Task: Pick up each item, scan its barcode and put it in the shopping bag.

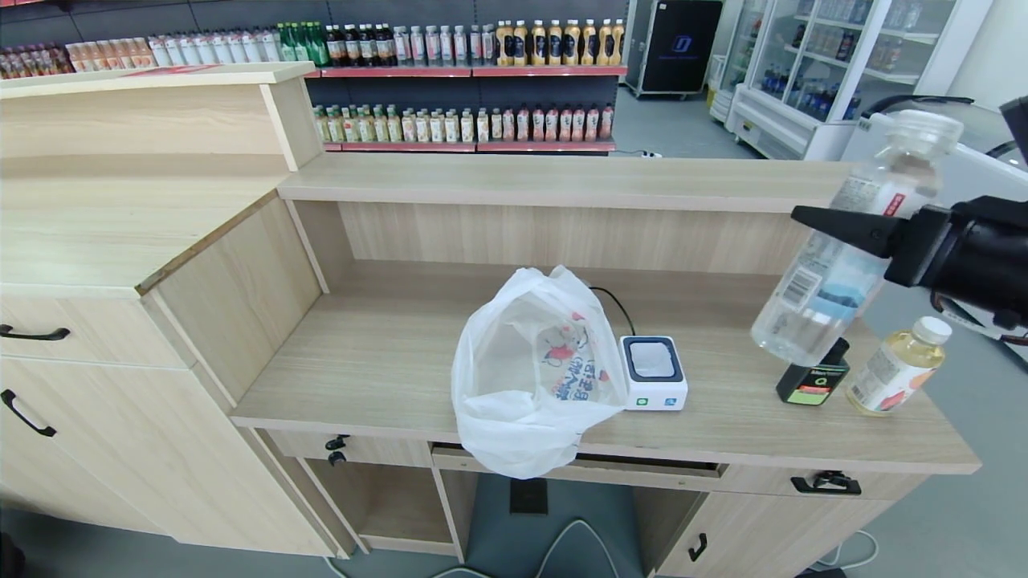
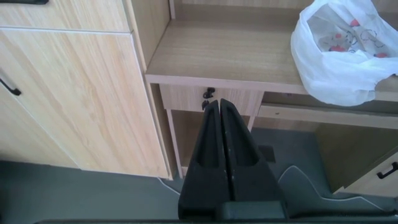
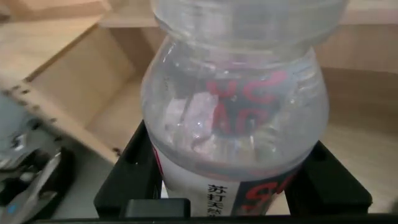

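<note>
My right gripper (image 1: 871, 229) is shut on a clear plastic bottle (image 1: 843, 249), holding it tilted in the air above the counter's right end, its barcode label facing left. Up close, the right wrist view has the clear bottle (image 3: 239, 106) between the black fingers (image 3: 127, 171). A white shopping bag (image 1: 530, 373) stands open at the counter's front middle. The white barcode scanner (image 1: 652, 372) sits just right of the bag. My left gripper (image 2: 219, 109) is shut and empty, low in front of the counter, left of the bag (image 2: 342, 53).
A small dark bottle (image 1: 813, 377) and a yellow-liquid bottle (image 1: 895, 367) with a white cap stand at the counter's right front. A black cable (image 1: 614, 305) runs behind the scanner. A taller wooden cabinet (image 1: 120, 241) borders the counter (image 1: 369, 353) on the left.
</note>
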